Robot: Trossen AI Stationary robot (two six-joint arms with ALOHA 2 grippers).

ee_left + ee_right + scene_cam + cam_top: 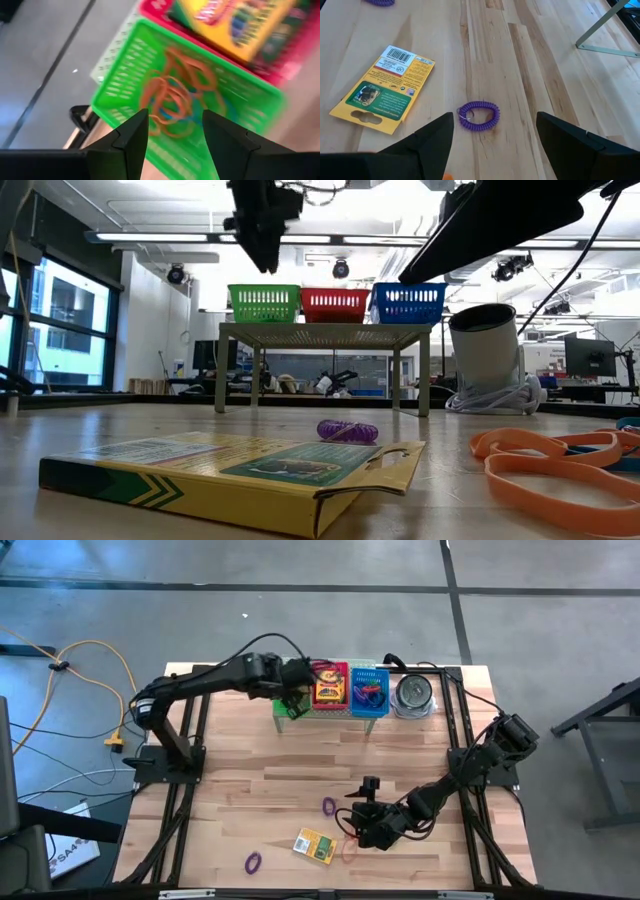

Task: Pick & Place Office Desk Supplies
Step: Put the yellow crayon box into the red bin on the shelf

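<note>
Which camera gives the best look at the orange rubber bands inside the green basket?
The left wrist view: it looks straight down into the green basket, showing the tangled orange rubber bands. In the high view the left arm covers most of that basket. The low view shows only its side. The right wrist view misses it.

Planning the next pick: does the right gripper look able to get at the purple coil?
Probably yes. The right gripper is open, and the purple coil lies alone on bare table just ahead of it.

Crayon box blurred, edge-cropped.
</note>
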